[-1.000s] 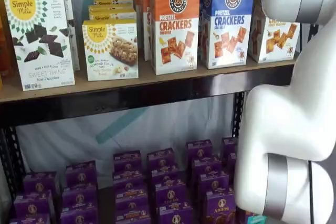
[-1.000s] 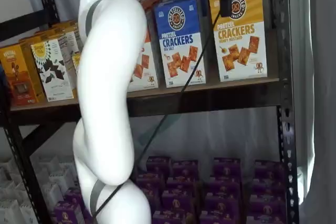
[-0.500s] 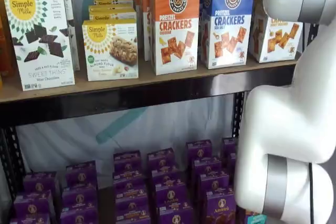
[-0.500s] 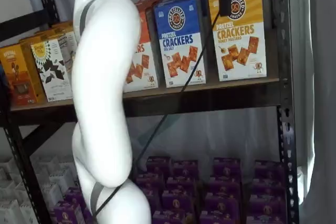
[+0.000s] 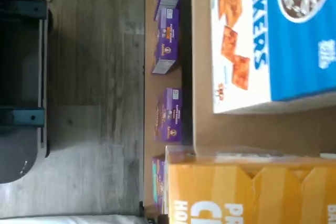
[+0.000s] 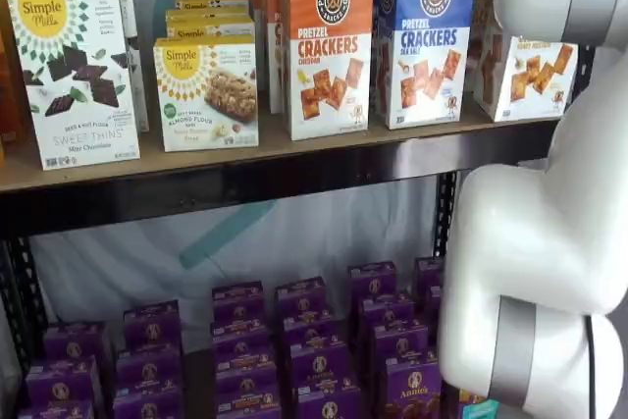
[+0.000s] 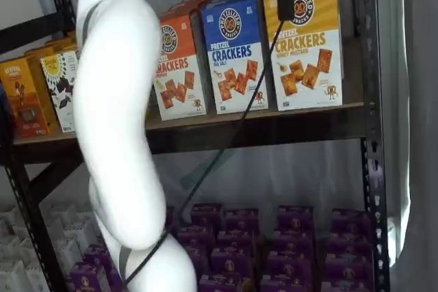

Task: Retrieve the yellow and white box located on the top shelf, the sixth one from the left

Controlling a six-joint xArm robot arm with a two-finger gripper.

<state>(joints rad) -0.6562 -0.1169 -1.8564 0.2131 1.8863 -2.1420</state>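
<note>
The yellow and white box stands at the right end of the top shelf, slightly tilted; in a shelf view only its white lower part shows past my arm. My gripper hangs from the top edge with one black finger on the box's front face, shut on it. The wrist view shows the box's yellow top very close.
A blue-topped carton and an orange-topped carton stand just left of it. A black upright is close on its right. Small purple boxes fill the lower level. My white arm and a cable cross the views.
The yellow and white box has shifted out from its row and tilted, moving with the gripper. My arm has moved slightly aside, uncovering more of the orange-topped carton.
</note>
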